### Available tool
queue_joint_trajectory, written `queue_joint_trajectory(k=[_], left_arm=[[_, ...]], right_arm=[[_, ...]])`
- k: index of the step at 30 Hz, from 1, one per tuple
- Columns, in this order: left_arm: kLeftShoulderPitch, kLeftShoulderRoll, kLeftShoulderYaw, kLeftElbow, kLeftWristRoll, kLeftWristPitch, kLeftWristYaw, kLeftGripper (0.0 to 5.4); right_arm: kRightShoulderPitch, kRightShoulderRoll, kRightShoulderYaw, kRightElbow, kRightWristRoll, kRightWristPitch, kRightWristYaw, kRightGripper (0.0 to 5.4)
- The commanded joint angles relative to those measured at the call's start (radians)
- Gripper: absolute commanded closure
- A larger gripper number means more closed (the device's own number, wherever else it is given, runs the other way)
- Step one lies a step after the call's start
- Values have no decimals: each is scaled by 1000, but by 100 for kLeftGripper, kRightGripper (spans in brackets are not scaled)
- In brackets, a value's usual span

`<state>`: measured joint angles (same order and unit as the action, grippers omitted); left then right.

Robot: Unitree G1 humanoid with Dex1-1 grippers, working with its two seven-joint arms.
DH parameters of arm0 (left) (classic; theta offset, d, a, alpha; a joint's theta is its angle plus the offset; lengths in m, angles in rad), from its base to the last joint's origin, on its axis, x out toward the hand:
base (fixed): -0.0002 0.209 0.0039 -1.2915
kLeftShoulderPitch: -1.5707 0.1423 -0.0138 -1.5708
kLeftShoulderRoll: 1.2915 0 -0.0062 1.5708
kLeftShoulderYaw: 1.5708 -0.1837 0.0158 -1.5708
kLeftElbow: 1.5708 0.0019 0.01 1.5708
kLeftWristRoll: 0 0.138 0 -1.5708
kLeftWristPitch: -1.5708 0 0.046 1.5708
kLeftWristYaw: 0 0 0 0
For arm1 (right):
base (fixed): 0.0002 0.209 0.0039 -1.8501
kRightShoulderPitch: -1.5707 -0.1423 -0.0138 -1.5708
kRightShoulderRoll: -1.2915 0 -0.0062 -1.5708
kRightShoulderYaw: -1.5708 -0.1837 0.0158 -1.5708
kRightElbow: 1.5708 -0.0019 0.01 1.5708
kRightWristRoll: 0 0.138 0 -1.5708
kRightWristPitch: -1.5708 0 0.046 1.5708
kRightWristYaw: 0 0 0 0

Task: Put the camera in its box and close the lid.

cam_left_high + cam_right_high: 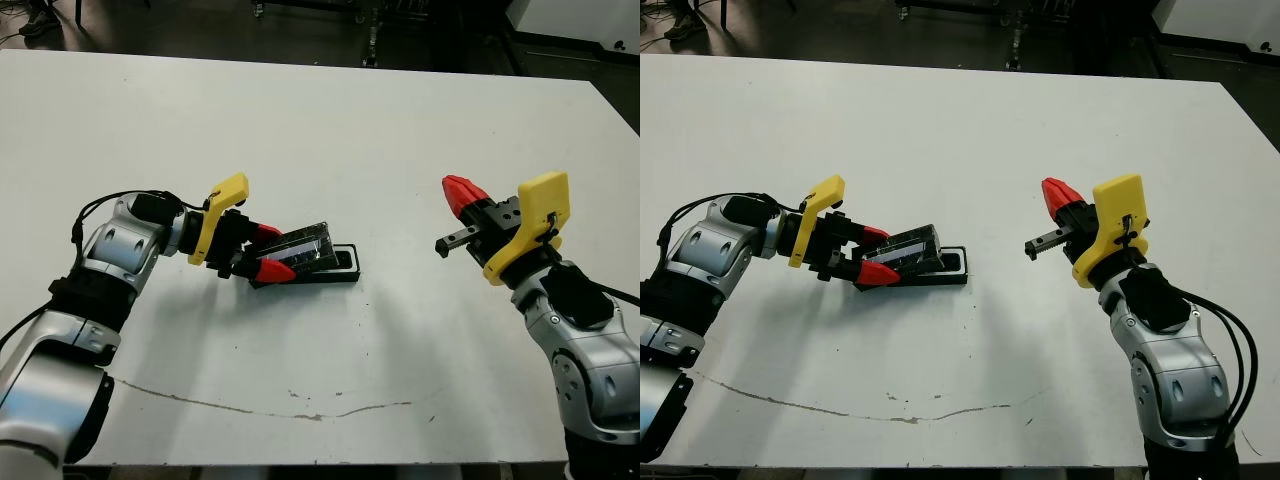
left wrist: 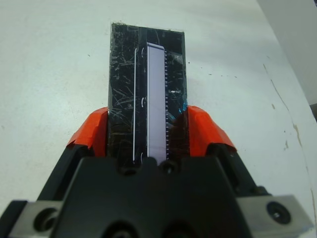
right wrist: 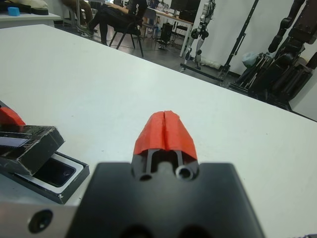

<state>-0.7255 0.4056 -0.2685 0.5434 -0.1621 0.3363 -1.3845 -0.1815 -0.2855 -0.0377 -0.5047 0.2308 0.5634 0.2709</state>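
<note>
Lid, glossy black, scratched, pale lengthwise stripe, tilted over box

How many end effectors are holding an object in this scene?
1. The left end effector grips the lid tilted over the box; the right end effector is shut, empty, raised apart at the right.

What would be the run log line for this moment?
left gripper: shut on lid | lid: tilted over box | right gripper: shut, empty
</note>
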Motion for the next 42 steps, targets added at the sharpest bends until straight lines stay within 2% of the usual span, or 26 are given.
queue_joint_trajectory(k=[1,12,20,37,42], left_arm=[[24,-34,-40,42,27,11,11,225],[8,-77,-56,101,38,-38,31,227],[-19,-118,-73,133,49,2,50,227],[-69,-163,-124,215,85,-45,32,227],[-76,-175,-123,240,86,-50,34,227]], right_arm=[[17,-11,-7,-13,1,9,-1,540],[21,-3,-10,-19,6,17,-8,540],[24,-2,-9,-14,5,6,-4,540],[23,-10,2,-26,-11,20,-10,540],[22,0,-6,-24,4,23,-10,540]])
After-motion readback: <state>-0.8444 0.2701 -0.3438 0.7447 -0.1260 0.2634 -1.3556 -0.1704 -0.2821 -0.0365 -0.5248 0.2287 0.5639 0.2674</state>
